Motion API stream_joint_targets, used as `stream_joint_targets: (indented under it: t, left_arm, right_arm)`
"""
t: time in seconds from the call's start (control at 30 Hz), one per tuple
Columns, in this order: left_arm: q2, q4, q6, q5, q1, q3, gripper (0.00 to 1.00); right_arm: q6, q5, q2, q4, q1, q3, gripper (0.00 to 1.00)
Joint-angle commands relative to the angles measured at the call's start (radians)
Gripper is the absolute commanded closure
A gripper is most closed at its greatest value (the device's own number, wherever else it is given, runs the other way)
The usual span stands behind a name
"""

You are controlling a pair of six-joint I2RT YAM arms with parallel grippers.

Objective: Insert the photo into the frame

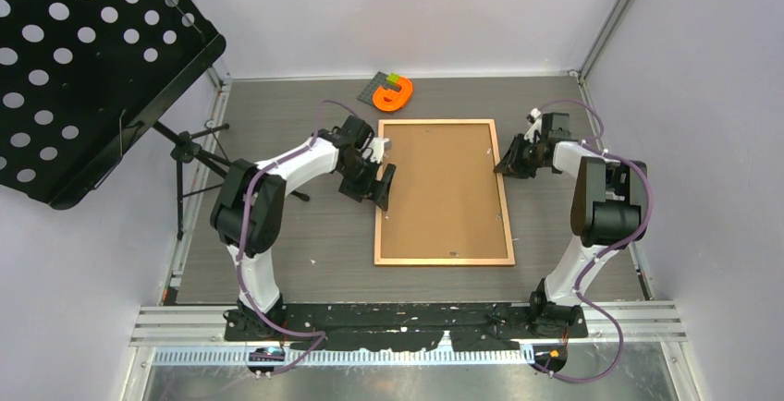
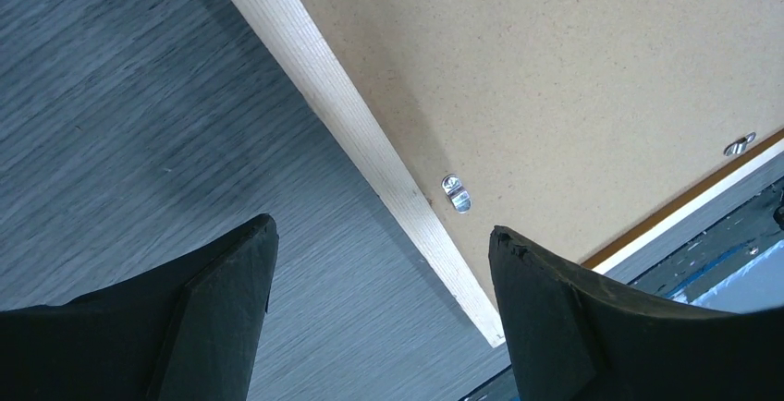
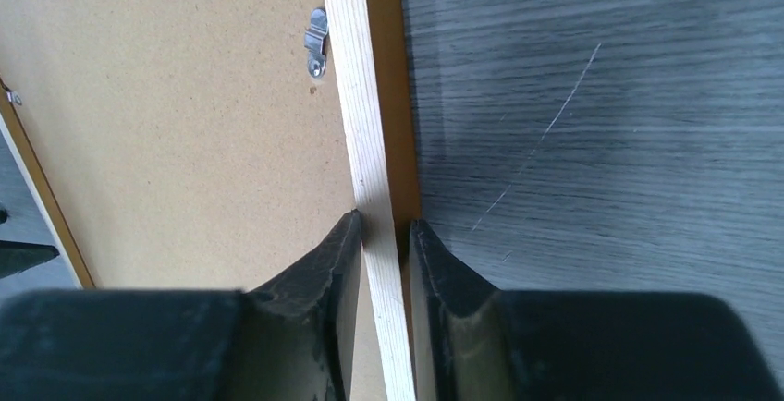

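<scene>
Fingers (image 3: 337, 262) of the right gripper (image 3: 385, 225) are clamped on the right long rail of the frame (image 1: 444, 260), while those of the left gripper (image 2: 381, 230) are held wide apart over the left long rail, with nothing gripped between them. The frame is laid face down in the middle of the tabletop (image 1: 305, 262), its long axis running away from the arm bases, with the brown backing board (image 1: 444, 179) seated inside it. In the left wrist view the pale rail is seen crossing the gap diagonally, and a small metal turn clip (image 2: 455, 192) sits just inside it. The coming move is judged to be the right arm's, along the right rail. The photo is not seen in any view, and whether it lies under the board cannot be told.
</scene>
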Motion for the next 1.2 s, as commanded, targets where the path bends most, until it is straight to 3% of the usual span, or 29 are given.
stream_joint_targets:
  t: [0.0,0.3,0.73,1.17]
  left_arm:
    - [-0.015,0.002,0.012,0.025,0.003,0.018,0.17]
    - [-0.019,0.012,0.006,0.034,0.003,0.025,0.16]
    - [-0.044,0.002,0.024,0.024,0.003,0.025,0.16]
    - [-0.034,-0.010,0.038,-0.002,0.004,0.040,0.16]
  right_arm:
    - [-0.063,0.044,-0.016,-0.069,-0.006,0.019,0.67]
    - [-0.274,0.012,-0.160,-0.192,-0.037,-0.023,0.33]
    - [-0.671,-0.014,-0.340,-0.410,-0.038,-0.127,0.33]
    - [-0.777,0.050,-0.397,-0.397,0.031,-0.211,0.34]
